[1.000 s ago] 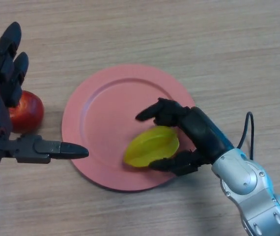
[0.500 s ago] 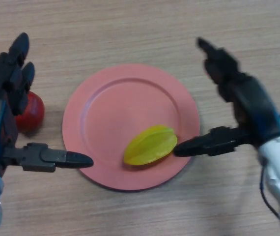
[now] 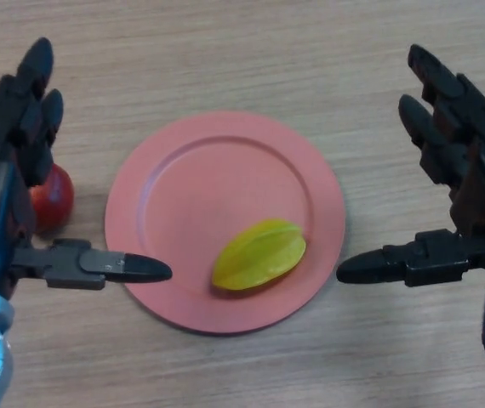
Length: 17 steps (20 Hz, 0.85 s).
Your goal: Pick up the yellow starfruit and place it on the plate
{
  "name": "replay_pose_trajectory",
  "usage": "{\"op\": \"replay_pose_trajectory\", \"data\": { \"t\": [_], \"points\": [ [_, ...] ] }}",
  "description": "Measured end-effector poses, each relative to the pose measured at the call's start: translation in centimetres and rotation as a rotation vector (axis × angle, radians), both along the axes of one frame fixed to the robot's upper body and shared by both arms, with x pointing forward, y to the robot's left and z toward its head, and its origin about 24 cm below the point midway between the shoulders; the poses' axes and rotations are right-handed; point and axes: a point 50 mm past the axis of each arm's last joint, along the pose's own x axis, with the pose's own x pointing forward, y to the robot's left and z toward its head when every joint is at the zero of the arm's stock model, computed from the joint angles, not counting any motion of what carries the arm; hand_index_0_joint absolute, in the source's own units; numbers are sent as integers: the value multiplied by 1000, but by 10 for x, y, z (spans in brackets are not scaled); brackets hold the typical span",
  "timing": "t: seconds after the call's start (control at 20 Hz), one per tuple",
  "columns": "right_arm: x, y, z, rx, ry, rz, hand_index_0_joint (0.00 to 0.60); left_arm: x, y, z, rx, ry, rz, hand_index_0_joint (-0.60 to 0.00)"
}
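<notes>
The yellow starfruit [image 3: 259, 254] lies on the pink plate [image 3: 200, 178], in its front right part. My right hand [image 3: 468, 191] is open at the right, apart from the plate, its thumb pointing left toward the plate's rim. My left hand [image 3: 4, 195] is open at the left, its thumb pointing right over the plate's front left rim. Neither hand touches the starfruit.
A red apple [image 3: 52, 197] sits on the wooden table [image 3: 225, 51] just left of the plate, partly hidden behind my left hand.
My right hand let go of the starfruit, opened and drew back to the right, off the plate. The starfruit stays on the plate. My left hand shifted slightly.
</notes>
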Motion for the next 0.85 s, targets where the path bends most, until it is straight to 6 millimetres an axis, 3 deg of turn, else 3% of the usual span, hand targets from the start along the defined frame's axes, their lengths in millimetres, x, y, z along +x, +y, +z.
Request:
{"op": "replay_pose_trajectory", "data": {
  "t": [0.85],
  "points": [
    [-10,-1,5,62,10,20,0,0,1,5,14,-20,12,0]
  ]
}}
